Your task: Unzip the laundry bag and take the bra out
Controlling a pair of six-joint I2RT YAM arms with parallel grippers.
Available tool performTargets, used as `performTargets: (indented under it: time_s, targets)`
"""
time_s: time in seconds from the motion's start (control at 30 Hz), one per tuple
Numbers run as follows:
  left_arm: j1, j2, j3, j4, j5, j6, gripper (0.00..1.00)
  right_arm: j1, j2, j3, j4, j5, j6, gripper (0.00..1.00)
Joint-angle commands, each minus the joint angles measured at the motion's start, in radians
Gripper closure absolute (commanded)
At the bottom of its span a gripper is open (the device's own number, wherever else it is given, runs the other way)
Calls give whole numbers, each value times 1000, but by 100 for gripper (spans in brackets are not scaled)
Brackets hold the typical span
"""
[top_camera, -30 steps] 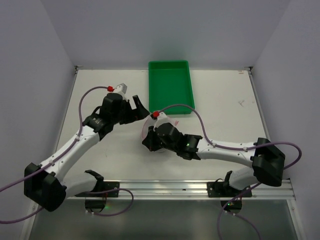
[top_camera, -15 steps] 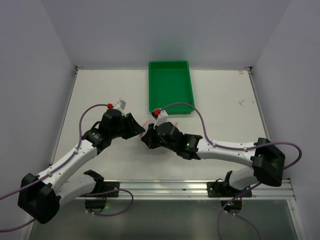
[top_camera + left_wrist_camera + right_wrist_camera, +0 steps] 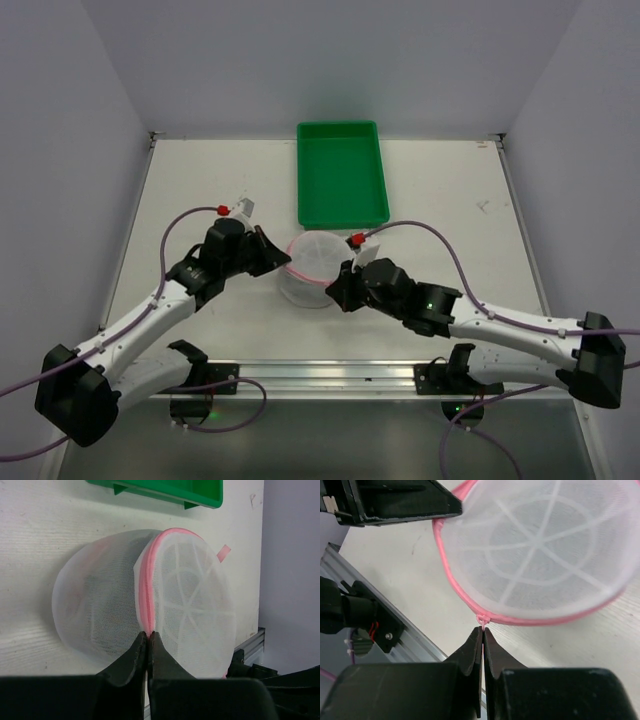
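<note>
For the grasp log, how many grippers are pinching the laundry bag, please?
2: left gripper on the laundry bag's pink trim, left side; right gripper on a pink tab, right side.

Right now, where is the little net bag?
In the top view the laundry bag sits mid-table, just nearer the arms than the green tray, between the left gripper and the right gripper, both pinching its pink trim.
</note>
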Motion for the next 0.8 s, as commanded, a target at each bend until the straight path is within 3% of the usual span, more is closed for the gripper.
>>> performTargets:
  time_s: [0.0, 0.17, 0.27, 0.3, 0.37, 0.43, 0.47, 0.57, 0.63, 0.77]
  targets:
    - [4, 28, -4, 76, -12, 56, 100, -18, -109, -41, -136, 28, -55, 100]
    - [12, 163, 112, 145, 73, 177, 99, -17, -79, -24, -90, -51, -84, 100]
    - [12, 261, 241, 143, 126, 219, 90, -18, 22, 22, 8, -110, -72, 100]
    - [13, 278, 269, 137, 129, 226, 78, -18, 49, 39, 58, -120, -55, 100]
    - [18, 292, 313, 108, 104, 224, 68, -18, 127, 92, 109, -125, -38, 100]
    - [24, 274, 347, 85, 59, 214, 42, -18, 174, 129, 190, -130, -4, 100]
    - [26, 244, 350, 50, 40, 202, 19, -17, 213, 142, 206, -127, 7, 100]
    - [27, 168, 335, -63, -63, 178, 2, -18, 266, 195, 234, -92, 27, 100]
    - [29, 131, 295, -116, -126, 164, 1, -18, 297, 218, 249, -73, 27, 100]
    - [29, 19, 160, -125, -94, 83, 17, -17, 317, 234, 260, -71, 24, 100]
